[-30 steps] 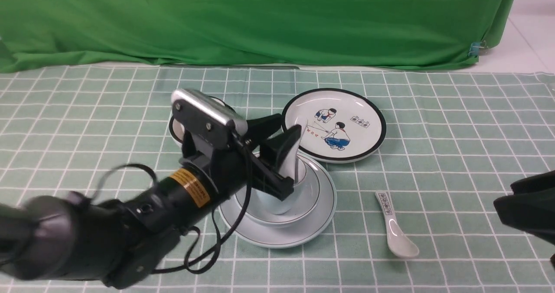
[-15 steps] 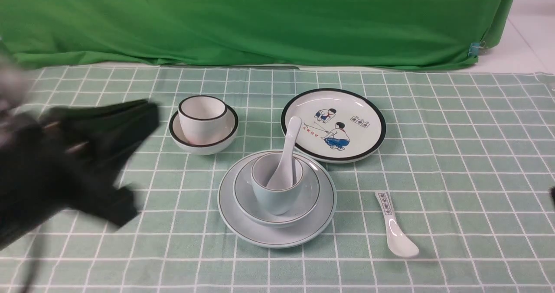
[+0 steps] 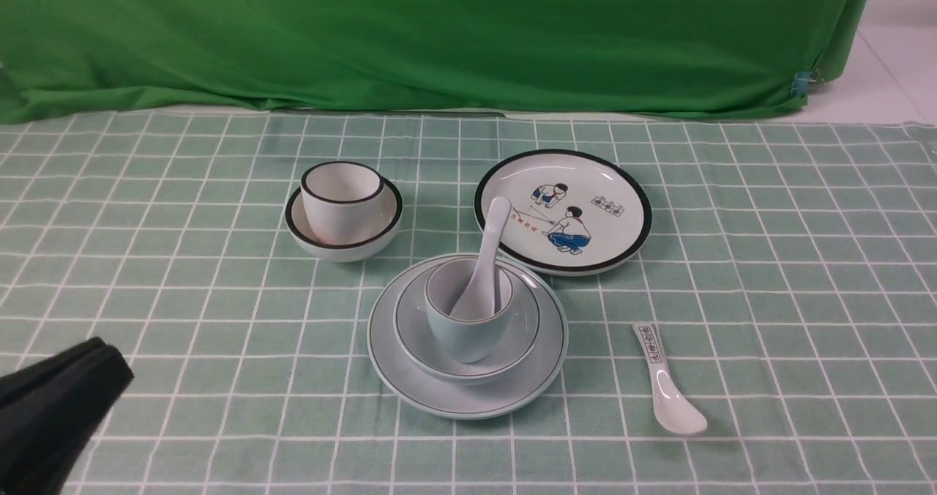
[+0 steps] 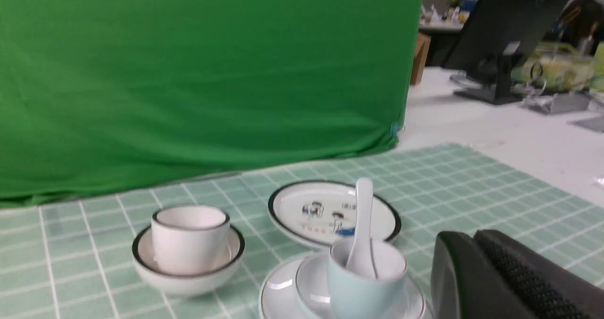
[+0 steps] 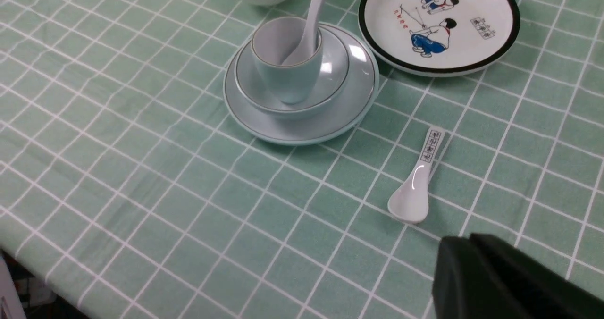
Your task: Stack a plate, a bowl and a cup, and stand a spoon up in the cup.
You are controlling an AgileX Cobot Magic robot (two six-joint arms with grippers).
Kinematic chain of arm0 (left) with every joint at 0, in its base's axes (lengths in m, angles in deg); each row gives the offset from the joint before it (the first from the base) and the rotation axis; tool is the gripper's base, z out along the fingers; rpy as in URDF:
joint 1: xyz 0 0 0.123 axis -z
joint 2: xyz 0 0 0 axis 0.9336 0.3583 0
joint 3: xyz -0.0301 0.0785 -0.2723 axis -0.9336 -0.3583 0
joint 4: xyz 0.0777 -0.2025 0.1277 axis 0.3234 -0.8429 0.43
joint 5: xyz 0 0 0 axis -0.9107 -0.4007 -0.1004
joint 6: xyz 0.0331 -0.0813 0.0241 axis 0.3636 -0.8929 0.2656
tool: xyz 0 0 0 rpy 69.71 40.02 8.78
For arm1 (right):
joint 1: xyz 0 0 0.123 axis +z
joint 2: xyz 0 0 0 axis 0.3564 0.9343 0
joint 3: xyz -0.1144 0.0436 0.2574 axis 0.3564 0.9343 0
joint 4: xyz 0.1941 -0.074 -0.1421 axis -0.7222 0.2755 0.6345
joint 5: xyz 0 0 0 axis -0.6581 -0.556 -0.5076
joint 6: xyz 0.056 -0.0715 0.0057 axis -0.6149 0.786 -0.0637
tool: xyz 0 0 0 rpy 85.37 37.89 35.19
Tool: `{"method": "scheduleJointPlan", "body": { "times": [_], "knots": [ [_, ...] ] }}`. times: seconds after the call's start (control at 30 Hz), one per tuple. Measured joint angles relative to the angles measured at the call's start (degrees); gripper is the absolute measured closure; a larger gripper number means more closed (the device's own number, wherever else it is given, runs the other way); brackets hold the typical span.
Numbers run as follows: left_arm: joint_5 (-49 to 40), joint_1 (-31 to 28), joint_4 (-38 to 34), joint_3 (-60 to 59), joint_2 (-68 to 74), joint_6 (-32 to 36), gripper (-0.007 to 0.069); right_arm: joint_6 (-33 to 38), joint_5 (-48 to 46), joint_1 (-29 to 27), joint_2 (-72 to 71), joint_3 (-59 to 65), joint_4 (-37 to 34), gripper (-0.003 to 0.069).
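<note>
Three pieces stacked: cup (image 3: pixel 464 318) in bowl (image 3: pixel 468 334) on plate (image 3: pixel 468 392); spoon (image 3: pixel 483 261) leans inside cup. Left hand (image 3: pixel 110 359) clenched, empty, well apart; right hand (image 5: pixel 448 262) clenched, empty.

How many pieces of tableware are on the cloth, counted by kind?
Plates: 2, the plain plate and the cartoon plate
Bowls: 2, the pale bowl and the black-rimmed bowl
Cups: 2, the pale cup and the black-rimmed cup
Spoons: 2, the plain spoon and the printed spoon
Total: 8

Two plates (image 3: pixel 545 348) (image 3: pixel 635 209); two bowls (image 3: pixel 520 326) (image 3: pixel 344 244); two cups (image 3: pixel 465 334) (image 3: pixel 342 202); two spoons (image 3: pixel 489 253) (image 3: pixel 670 392).
</note>
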Motion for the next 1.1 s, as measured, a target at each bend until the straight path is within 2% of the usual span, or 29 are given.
{"method": "scheduleJointPlan", "body": {
  "times": [0.37, 0.43, 0.53, 0.63, 0.73, 0.77, 0.87, 0.97, 1.1],
  "knots": [
    [-1.89, 0.00, 0.00, -1.04, 0.00, 0.37, 0.0613, -0.22, 0.44, -0.06, -0.12, 0.30, 0.00, 0.0589],
    [-1.89, 0.00, 0.00, -1.04, 0.00, 0.77, 0.0613, -0.22, 0.55, -1.50, -0.20, 0.76, -0.25, 0.0585],
    [-1.89, 0.00, 0.00, -1.04, 0.00, 1.22, 0.0613, -0.10, 1.03, -7.15, -0.38, 1.36, -0.08, 0.0590],
    [-1.89, 0.00, 0.00, -1.04, 0.00, 1.30, 0.0613, 2.48, 4.81, -14.14, -1.89, 3.88, -0.89, 0.0629],
    [-1.89, 0.00, 0.00, -1.04, 0.00, 1.37, 0.0613, 9.51, 13.30, -22.65, -5.21, 10.57, -3.40, 0.0642],
    [-1.89, 0.00, 0.00, -1.04, 0.00, 1.37, 0.0613, 11.34, 15.93, -23.89, -6.26, 11.90, -4.12, 0.0642],
    [-1.89, 0.00, 0.00, -1.04, 0.00, 1.41, 0.0613, 17.00, 29.76, -32.99, -13.21, 24.58, -6.75, 0.0642],
    [-1.89, 0.00, 0.00, -1.04, -0.02, 1.41, 0.0613, 18.16, 35.45, -37.54, -19.51, 34.03, -7.22, 0.0642],
    [-1.89, 0.00, 0.00, -1.04, -0.02, 1.43, 0.0613, 18.38, 41.06, -40.84, -26.94, 46.16, -7.39, 0.0642]
  ]
}}
